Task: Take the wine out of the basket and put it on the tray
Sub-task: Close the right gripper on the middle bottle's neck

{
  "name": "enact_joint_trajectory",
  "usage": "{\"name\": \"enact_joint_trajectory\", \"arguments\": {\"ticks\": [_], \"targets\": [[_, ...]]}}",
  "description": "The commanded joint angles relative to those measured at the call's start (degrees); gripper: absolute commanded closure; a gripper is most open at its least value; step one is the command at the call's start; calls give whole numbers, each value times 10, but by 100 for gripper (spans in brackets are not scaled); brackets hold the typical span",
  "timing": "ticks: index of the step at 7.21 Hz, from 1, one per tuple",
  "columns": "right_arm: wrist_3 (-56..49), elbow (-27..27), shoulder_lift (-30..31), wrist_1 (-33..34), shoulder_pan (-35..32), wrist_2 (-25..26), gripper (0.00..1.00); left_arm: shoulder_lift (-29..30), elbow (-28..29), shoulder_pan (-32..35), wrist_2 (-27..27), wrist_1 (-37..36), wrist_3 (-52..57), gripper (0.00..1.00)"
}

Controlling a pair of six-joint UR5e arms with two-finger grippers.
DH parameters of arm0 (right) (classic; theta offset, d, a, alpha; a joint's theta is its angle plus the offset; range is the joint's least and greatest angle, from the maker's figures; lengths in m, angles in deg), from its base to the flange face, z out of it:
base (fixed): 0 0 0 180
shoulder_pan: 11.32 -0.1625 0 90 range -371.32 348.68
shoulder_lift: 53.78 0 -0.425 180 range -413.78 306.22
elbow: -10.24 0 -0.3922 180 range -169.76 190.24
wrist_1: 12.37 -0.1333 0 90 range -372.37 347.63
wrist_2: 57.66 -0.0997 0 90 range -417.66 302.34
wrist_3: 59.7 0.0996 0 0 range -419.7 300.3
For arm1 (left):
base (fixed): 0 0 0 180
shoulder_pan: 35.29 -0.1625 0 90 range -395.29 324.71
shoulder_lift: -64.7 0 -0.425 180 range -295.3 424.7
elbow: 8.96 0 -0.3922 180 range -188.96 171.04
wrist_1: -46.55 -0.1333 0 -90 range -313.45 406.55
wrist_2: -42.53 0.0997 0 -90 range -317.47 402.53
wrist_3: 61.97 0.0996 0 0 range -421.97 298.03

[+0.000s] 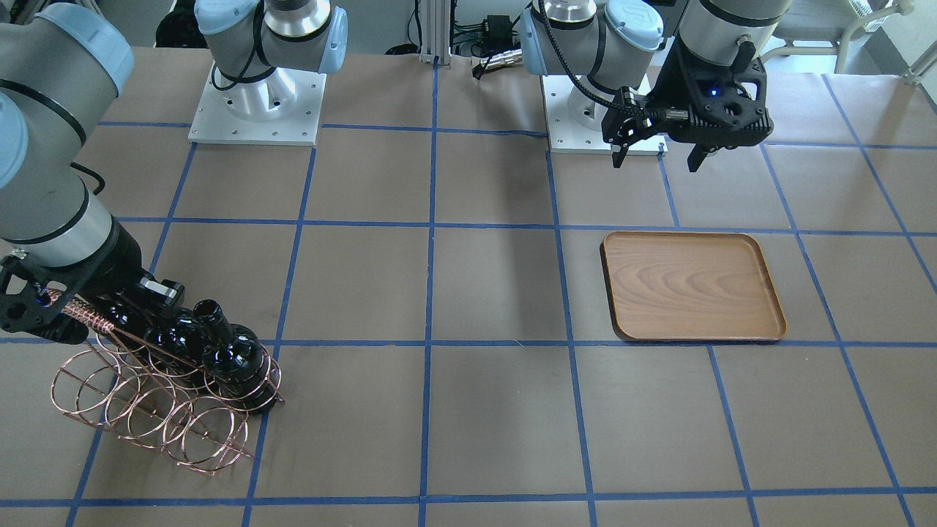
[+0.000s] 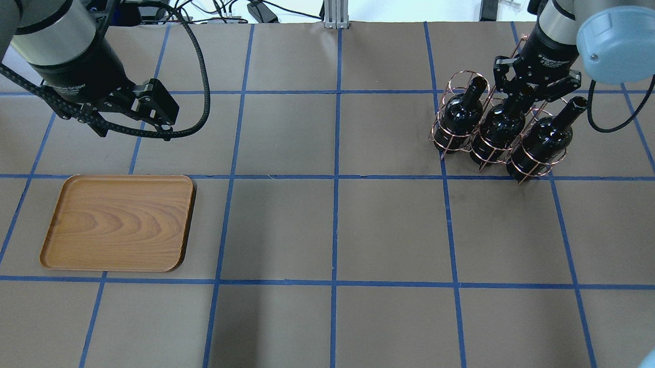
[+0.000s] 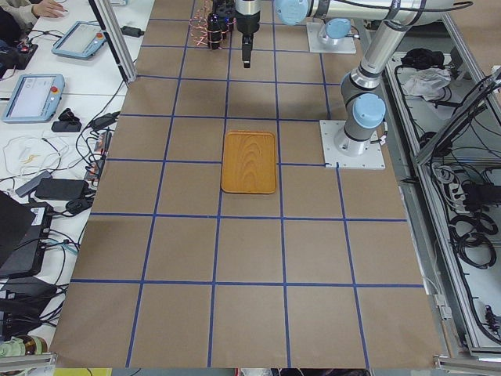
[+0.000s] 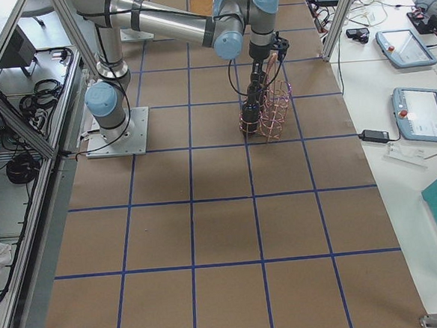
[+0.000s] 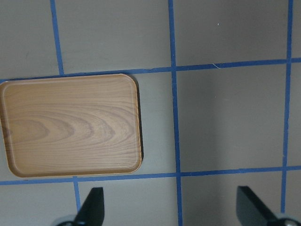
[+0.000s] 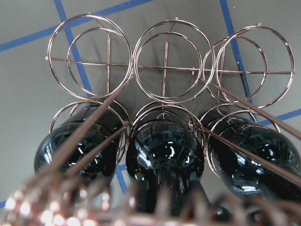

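The brown, blue-gridded table [image 2: 331, 234] carries the tray [image 2: 118, 222] and the basket [image 1: 157, 406], well apart.

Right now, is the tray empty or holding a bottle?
Empty: the tray shows bare wood grain, and all three bottles stand in the basket.

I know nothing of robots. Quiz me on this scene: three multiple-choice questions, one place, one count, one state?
1. How many wine bottles stand in the basket? A one; B two; C three.
2. Where is the tray? A in the basket; B on the table, apart from the basket; C in a gripper.
3. The left gripper is: A open, empty; B shut on a bottle; C resting on the tray.
Answers: 1 C, three necks rise side by side; 2 B, it lies alone on the table; 3 A, fingers spread, nothing between.
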Motion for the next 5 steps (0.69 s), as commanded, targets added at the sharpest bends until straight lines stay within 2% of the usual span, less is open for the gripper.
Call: {"name": "enact_joint_trajectory", "arguments": {"ticks": [1,2,3,5], "targets": [[-6,-8,6,-6,0,12,100,0,0,0,0,-1,0,0],[-7,-12,20,-11,1,14,100,0,0,0,0,-1,0,0],[-6,-29,41,-64,1,14,100,0,0,0,0,-1,-2,0],[-7,-103,82,-188,0,6,100,0,0,0,0,-1,0,0]]}}
